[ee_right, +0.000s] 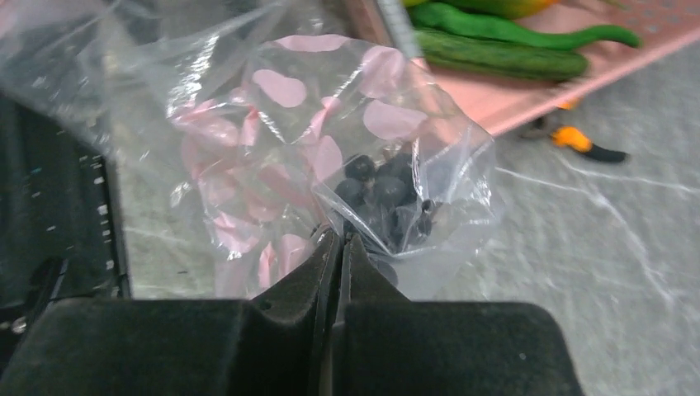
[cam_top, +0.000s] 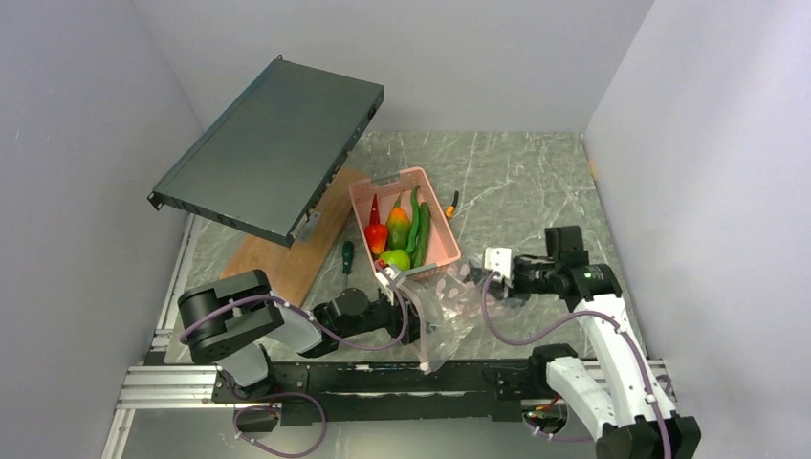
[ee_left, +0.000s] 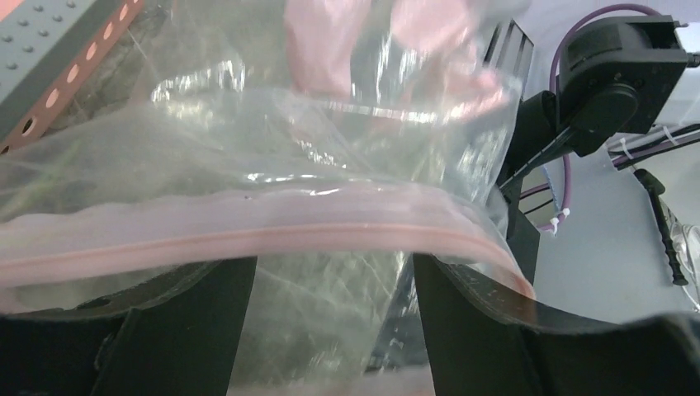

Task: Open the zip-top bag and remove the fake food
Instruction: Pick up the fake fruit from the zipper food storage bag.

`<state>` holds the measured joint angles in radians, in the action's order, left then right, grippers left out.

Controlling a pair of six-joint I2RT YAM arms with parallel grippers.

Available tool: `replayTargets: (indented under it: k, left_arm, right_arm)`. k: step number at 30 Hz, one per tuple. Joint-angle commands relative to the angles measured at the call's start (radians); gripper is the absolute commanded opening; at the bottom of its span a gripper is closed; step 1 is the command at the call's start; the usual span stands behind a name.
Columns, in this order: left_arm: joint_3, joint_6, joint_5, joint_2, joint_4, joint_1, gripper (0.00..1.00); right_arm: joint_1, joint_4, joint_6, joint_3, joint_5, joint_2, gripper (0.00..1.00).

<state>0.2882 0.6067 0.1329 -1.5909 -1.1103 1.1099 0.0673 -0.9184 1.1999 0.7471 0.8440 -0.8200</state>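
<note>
Two claws on one bag (ee_right: 272, 165): right claw (ee_right: 340, 241) clamping its film, grapes (ee_right: 386, 196) sitting just beyond its tips; left claw (ee_left: 330, 280) gaping, zip strip (ee_left: 248, 227) draping across it. Advice: be raising the right corner slowly, spilling grapes mouthward.

The zip-top bag (ee_right: 272, 165) at the right gripper (ee_right: 340, 241) is thin, clear, shiny plastic, all crinkly. Its pink zip strip (ee_left: 248, 235) looks smooth. The gripper's fingers (ee_right: 281, 305) are dull black. Just past them sit glossy dark grapes (ee_right: 388, 198), a smooth pink plastic basket (ee_right: 528, 95) and a grey stone-look table (ee_right: 594, 239).
</note>
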Motion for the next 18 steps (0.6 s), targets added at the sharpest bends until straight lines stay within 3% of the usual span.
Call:
replayTargets:
  k: [1,5,8,13,18]
  left_arm:
    - [0.015,0.03,-0.022,-0.029,-0.137,0.005,0.74]
    - [0.031,0.03,-0.009,-0.053,-0.14,0.005,0.74]
    - [0.037,0.03,-0.013,-0.057,-0.11,0.005,0.75]
    - [0.051,0.021,-0.003,-0.058,-0.066,0.008,0.75]
    - [0.067,0.01,0.014,-0.067,-0.058,0.016,0.75]
  right_arm:
    - [0.153,-0.104,0.066,-0.054,-0.091,-0.003,0.03]
    - [0.187,-0.057,0.071,-0.122,-0.229,-0.037,0.11]
    - [0.187,0.06,-0.023,-0.146,-0.321,-0.05,0.33]
    - [0.166,0.107,-0.171,-0.09,-0.222,-0.083,0.6]
    - [0.164,0.173,-0.305,-0.058,-0.286,-0.184,0.7]
